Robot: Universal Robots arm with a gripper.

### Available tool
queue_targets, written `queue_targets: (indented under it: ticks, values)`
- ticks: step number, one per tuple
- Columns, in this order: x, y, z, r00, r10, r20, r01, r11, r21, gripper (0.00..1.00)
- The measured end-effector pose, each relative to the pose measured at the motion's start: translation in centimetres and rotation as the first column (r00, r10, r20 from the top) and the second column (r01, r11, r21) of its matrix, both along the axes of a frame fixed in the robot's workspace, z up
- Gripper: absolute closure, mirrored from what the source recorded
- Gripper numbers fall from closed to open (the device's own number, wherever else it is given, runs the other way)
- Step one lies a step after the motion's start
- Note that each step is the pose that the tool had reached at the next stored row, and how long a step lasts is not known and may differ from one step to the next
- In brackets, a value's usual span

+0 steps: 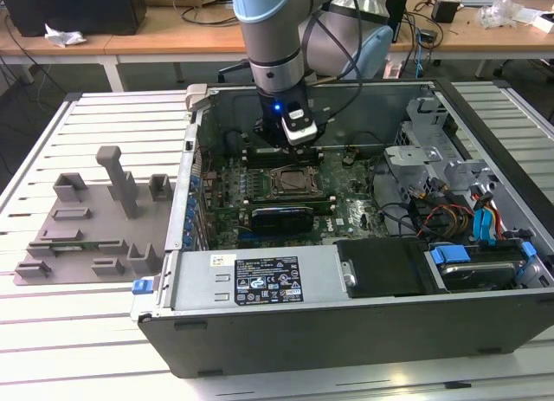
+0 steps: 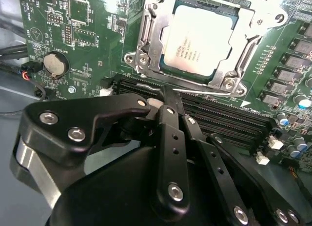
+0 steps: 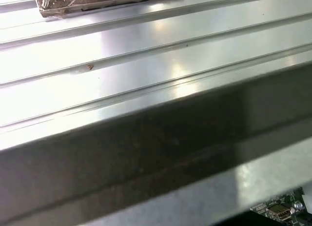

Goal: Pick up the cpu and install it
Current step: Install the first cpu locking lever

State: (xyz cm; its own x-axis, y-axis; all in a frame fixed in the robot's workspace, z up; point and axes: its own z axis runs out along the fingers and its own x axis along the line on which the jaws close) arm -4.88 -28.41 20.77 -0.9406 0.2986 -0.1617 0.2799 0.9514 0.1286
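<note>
aluminium slats make up the table (image 1: 69, 332), and in the first wrist view those same slats run past a dark band of sheet metal. an open computer case (image 1: 346, 332) lies on its side on the table, its inside facing up. the robot arm (image 1: 270, 37) reaches down into the case from the far side. a green motherboard (image 1: 346, 202) covers the case floor.

on the exterior view's left, a grey moulded fixture tray (image 1: 86, 236) rests on the slats just beside the case. a labelled power supply (image 1: 251, 280) sits along the near wall.

the gripper (image 1: 286, 145) hangs low over the board, just beyond the socket (image 1: 286, 181). in the second wrist view the gripper (image 2: 165, 92) has its black fingers drawn together, nothing seen between them, with the tip above the black memory slots (image 2: 219, 113) and close to the socket's near edge.

the cpu (image 2: 200, 40) lies flat inside the socket's metal frame, silvery top up, apart from the gripper. a coin cell (image 2: 53, 64) sits on the board well to one side of it.
</note>
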Motion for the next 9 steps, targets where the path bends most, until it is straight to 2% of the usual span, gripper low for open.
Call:
queue_targets:
  ticks: [2,9]
  values:
    - [-0.03,0.03,-0.04,1.0000,-0.001,0.0010,0.001,1.0000,-0.0001,0.89]
    - [-0.40,0.06,-0.19,0.9999,-0.003,0.0108,0.003,1.0000,0.0003,0.89]
